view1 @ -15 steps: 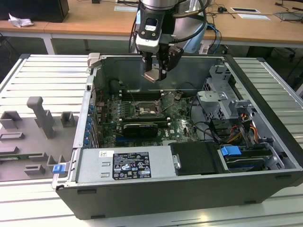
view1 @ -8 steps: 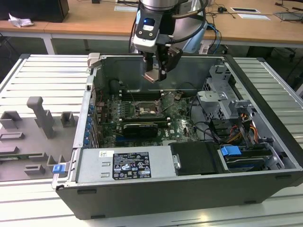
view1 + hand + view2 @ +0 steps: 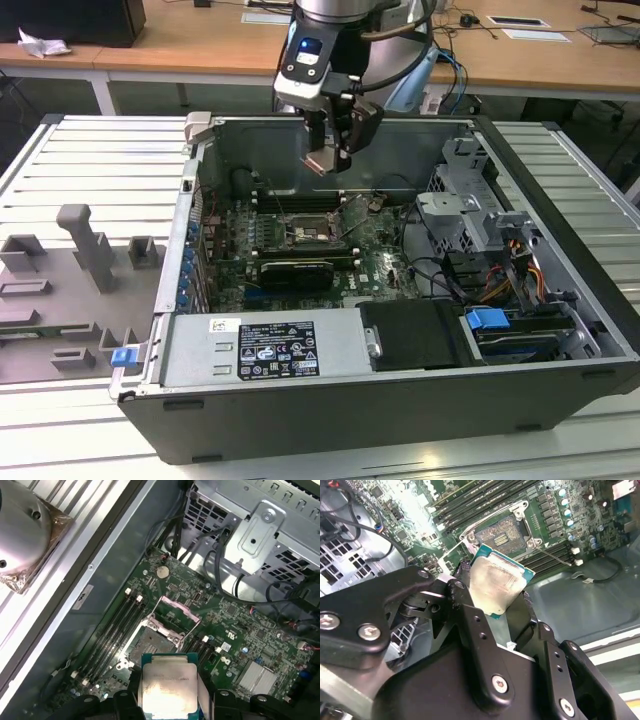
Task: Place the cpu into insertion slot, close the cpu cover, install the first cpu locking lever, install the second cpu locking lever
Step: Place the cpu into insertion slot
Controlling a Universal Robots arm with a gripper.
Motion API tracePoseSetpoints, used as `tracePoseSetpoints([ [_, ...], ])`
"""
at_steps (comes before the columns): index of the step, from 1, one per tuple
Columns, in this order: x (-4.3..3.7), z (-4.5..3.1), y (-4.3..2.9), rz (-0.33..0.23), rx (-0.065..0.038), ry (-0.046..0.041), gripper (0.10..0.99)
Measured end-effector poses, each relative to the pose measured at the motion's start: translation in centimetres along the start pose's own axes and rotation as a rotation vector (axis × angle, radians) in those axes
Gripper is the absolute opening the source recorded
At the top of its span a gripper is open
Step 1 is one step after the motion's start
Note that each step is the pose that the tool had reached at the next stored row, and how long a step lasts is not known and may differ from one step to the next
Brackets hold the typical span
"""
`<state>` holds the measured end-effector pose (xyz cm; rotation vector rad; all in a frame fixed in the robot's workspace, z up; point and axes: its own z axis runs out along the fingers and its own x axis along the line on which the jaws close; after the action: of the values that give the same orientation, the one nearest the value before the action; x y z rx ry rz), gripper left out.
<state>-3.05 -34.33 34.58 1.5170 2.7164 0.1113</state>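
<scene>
My gripper (image 3: 327, 148) is shut on the cpu (image 3: 324, 161), a flat square chip with a pale metal top, and holds it by two opposite edges. It hangs well above the open computer case. Both wrist views show the cpu (image 3: 497, 585) (image 3: 167, 682) between the black fingers (image 3: 462, 605). The insertion slot (image 3: 302, 233) (image 3: 501, 536) (image 3: 149, 641) lies below on the green board, dark and uncovered. The cpu cover (image 3: 176, 611), a thin silvery frame, stands swung up at the slot's edge.
Long memory slots (image 3: 112, 630) run beside the socket. A black expansion card (image 3: 296, 271) lies just in front of it. A metal drive cage (image 3: 465, 205) with cables fills the case on the exterior view's right. Grey fixtures (image 3: 85, 250) sit on the table outside.
</scene>
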Motion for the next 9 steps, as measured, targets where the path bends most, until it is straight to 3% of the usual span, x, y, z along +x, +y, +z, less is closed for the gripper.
tracePoseSetpoints([
  [4, 0.00, 0.13, 0.00, 0.094, -0.001, -0.0078, 0.529],
  [9, 0.00, 0.23, -0.01, 0.167, -0.001, -0.0134, 0.529],
])
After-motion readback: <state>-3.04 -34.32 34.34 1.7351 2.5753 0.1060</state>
